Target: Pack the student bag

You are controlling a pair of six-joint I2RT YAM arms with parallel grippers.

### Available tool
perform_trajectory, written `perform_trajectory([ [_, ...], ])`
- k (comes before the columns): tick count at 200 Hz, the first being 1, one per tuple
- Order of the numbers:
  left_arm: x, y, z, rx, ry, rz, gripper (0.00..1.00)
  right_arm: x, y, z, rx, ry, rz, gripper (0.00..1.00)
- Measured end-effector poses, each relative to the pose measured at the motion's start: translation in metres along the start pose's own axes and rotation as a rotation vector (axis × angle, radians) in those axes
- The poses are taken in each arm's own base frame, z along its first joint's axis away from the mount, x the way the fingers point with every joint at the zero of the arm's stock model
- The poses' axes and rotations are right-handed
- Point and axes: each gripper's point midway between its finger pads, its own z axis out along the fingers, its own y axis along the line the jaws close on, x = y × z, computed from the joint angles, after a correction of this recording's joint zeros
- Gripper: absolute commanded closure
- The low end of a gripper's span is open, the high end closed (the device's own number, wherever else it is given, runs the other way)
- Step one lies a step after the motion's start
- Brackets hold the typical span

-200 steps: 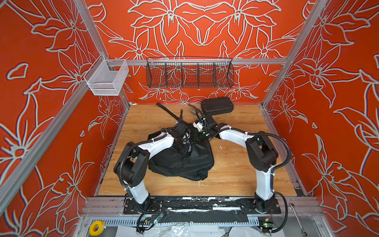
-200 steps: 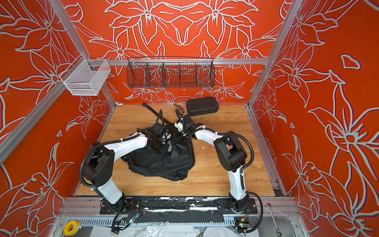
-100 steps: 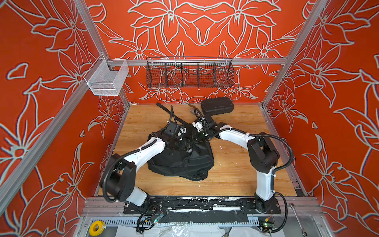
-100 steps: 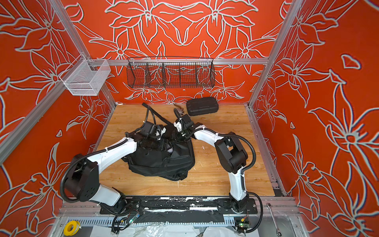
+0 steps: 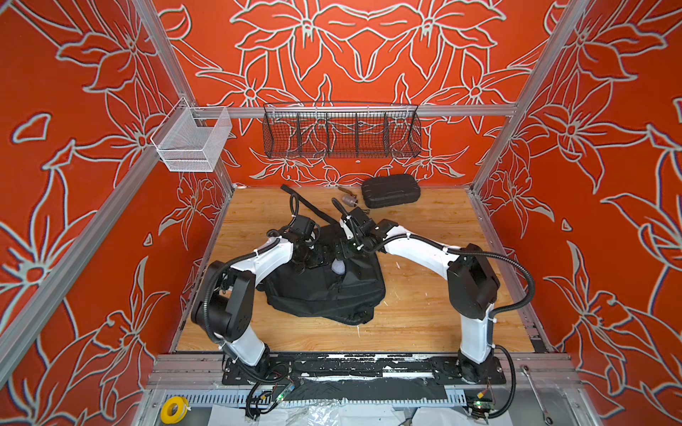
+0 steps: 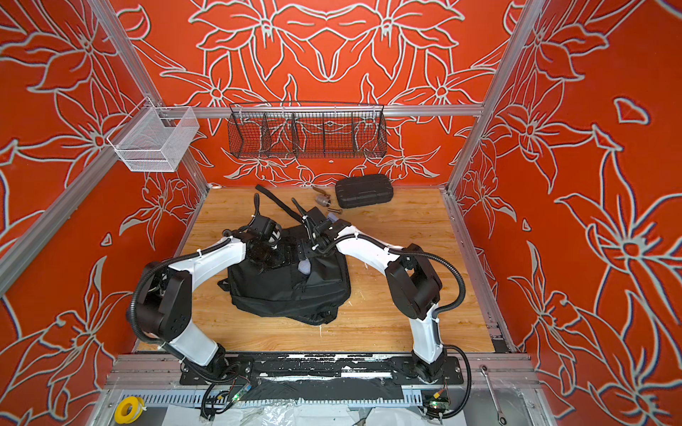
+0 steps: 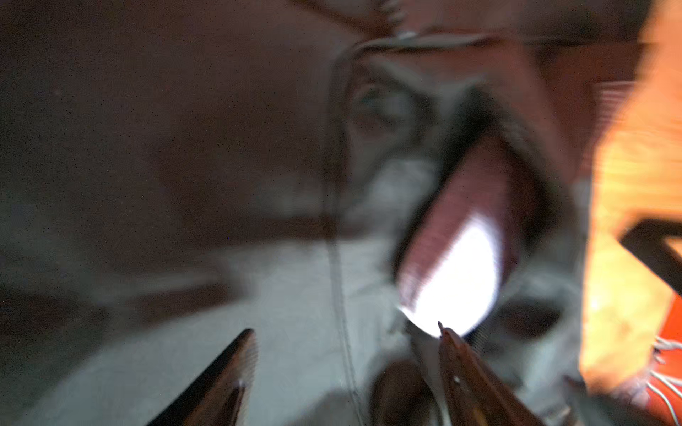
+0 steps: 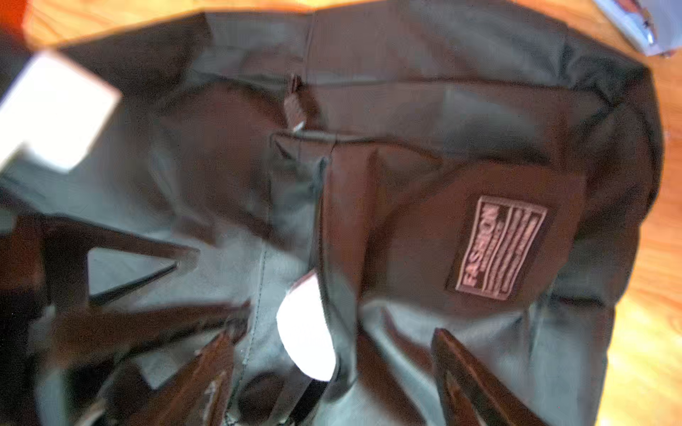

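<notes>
The student bag (image 5: 324, 295) lies slumped in the middle of the wooden tabletop (image 5: 424, 317), its label patch (image 8: 498, 247) facing up. Both arms reach over the bag's far end. The left pincer (image 7: 345, 328) hangs over the bag's fabric with its fingers spread wide, gripping nothing, though that wrist view is blurred. The right pincer (image 8: 337, 328) is likewise open above the bag and holds nothing. A pale rounded thing (image 5: 338, 266) pokes out of an opening in the bag, near both pincers. Beyond the bag, a black ribbed case (image 5: 390, 190) rests by the back wall, with small metal parts (image 5: 348, 200) between it and the bag
</notes>
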Motion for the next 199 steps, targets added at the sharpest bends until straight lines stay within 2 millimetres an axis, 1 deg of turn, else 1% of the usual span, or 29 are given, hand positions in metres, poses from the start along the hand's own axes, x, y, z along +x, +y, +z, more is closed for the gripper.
perform_trajectory([
  [25,0.003,0.018,0.005,-0.047,0.017,-0.074,0.23,0.01,0.004,0.009,0.053,0.011,0.0,0.09],
  [44,0.008,0.035,0.007,-0.076,0.025,-0.141,0.23,0.017,-0.004,0.021,0.107,0.031,0.021,0.06],
  [50,0.009,0.038,0.007,-0.077,0.024,-0.157,0.23,0.018,-0.007,0.024,0.122,0.034,0.025,0.03],
  [63,0.011,0.042,0.004,-0.075,0.013,-0.182,0.23,0.02,-0.013,0.03,0.15,0.038,0.035,0.03],
  [80,0.016,0.045,0.004,-0.077,0.014,-0.201,0.24,0.018,-0.017,0.034,0.187,0.041,0.039,0.03],
  [91,0.015,0.046,0.004,-0.075,0.01,-0.206,0.24,0.016,-0.019,0.036,0.207,0.04,0.042,0.03],
  [141,0.014,0.048,0.006,-0.065,0.029,-0.226,0.24,0.012,-0.019,0.039,0.259,0.03,0.041,0.03],
  [173,0.013,0.049,0.006,-0.048,0.038,-0.243,0.24,0.004,-0.021,0.05,0.325,0.038,0.036,0.03],
  [199,0.011,0.052,0.005,-0.018,0.052,-0.273,0.26,0.004,-0.025,0.051,0.367,0.042,0.025,0.09],
])
